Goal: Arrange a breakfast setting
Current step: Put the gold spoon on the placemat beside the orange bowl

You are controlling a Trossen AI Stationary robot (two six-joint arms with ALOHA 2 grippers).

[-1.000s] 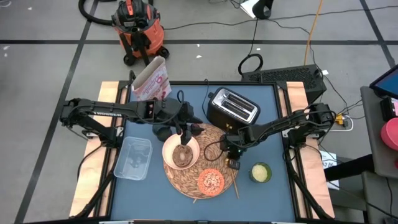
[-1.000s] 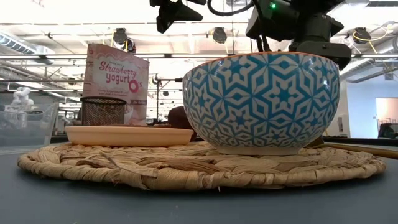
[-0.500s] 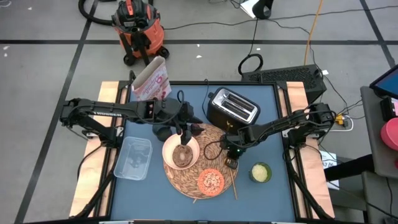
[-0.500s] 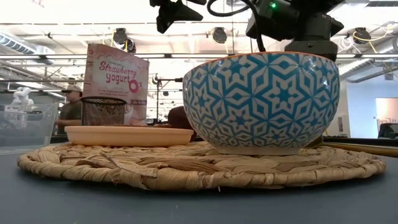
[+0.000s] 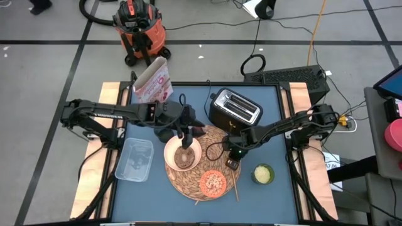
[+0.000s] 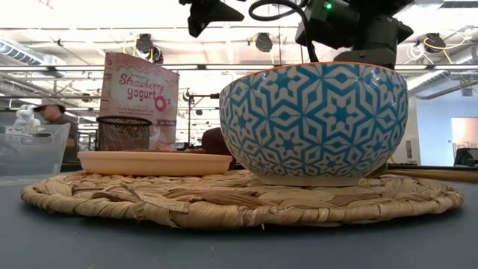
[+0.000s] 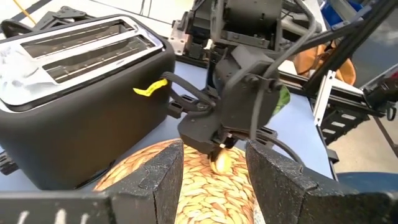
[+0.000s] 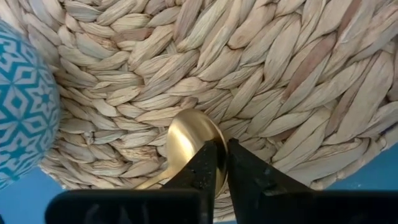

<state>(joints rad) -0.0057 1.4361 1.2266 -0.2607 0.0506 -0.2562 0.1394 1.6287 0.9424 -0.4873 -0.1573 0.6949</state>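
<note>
A round straw placemat (image 5: 202, 168) carries the small orange dish (image 5: 213, 182) and the cream bowl, whose outside is blue-patterned (image 6: 321, 123). My right gripper (image 5: 232, 162) is shut on the gold-coloured metal spoon (image 5: 234, 185) at the mat's right side. My left gripper (image 5: 186, 134) hovers open above the bowl's far rim, with nothing between its fingers (image 7: 163, 177). The dark-red fruit (image 6: 215, 140) lies on the mat behind the bowl. The dark cup (image 6: 124, 133) and the pink-white cereal box (image 5: 152, 81) stand at the far left. My right gripper pinches the rim of the spoon's bowl end (image 8: 189, 140) between its two fingers (image 8: 204, 168). It comes from above, slanting steeply down. The spoon's bowl is over the placemat's weave, and the handle (image 5: 235, 188) runs toward the table's near edge.
A black toaster (image 5: 234, 110) stands just beyond the mat at the far side. A clear plastic tub (image 5: 134, 159) lies to the mat's left and a small green-yellow cup (image 5: 263, 173) to its right. A person shows in the room behind (image 6: 51, 113).
My right gripper has rolled about its own pointing line while staying in place. The spoon has turned with it, its handle swinging a little toward the table's left. My left gripper has kept still.
</note>
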